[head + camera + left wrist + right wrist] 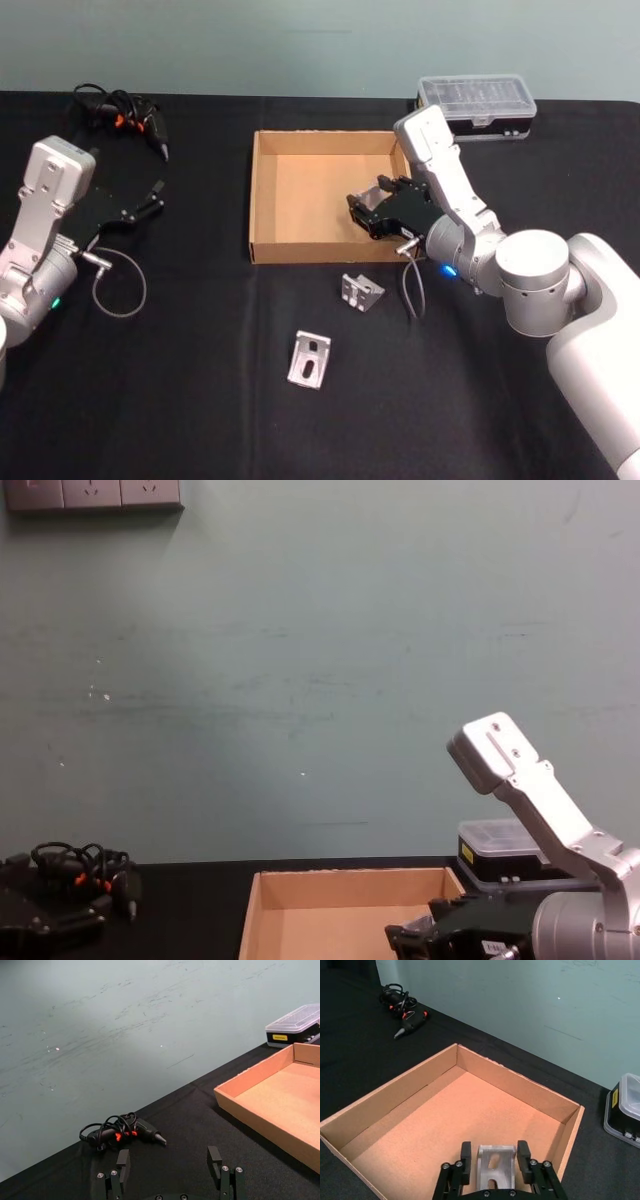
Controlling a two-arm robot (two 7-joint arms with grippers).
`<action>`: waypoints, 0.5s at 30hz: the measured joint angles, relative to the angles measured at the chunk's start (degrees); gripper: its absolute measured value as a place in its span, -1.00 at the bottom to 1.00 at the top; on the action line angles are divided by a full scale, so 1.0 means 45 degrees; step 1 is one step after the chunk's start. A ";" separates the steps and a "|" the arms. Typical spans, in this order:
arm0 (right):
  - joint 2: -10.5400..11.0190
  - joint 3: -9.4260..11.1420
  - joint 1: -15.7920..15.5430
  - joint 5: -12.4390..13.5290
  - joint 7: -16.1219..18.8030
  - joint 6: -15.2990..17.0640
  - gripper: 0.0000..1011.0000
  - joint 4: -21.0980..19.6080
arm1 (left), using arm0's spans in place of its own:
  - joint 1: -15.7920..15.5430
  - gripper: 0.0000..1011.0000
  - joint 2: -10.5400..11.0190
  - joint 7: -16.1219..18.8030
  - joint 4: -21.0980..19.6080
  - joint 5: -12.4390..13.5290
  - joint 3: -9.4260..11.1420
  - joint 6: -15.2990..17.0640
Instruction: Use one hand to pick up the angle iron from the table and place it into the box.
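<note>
The angle iron [495, 1170] sits between the fingers of the right gripper [494, 1148], which are opening on its two sides. In the head view it is right of centre, over the right part of the box [300, 252], near the right wall. The box floor to the left of it is bare cardboard, with open room up to the left and far walls. Just below the front wall of the box, a second angle iron [361, 291] lies on the black tabletop [200, 400], and a third angle iron [310, 360] lies lower, near the bottom centre. The left gripper [168, 1156] rests at the middle left, well apart from the box, its fingers wide apart. A bundle of black cable [120, 110] lies at the upper left and a clear-lidded case [477, 102] at the upper right, behind the box. A pale green wall [300, 680] stands behind the tabletop
</note>
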 joint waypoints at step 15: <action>-0.0001 0.0234 -0.0137 0.0011 0.0006 -0.0138 0.95 -0.0254 | 0.0000 1.00 0.0000 0.0000 0.0000 0.0000 0.0000 0.0000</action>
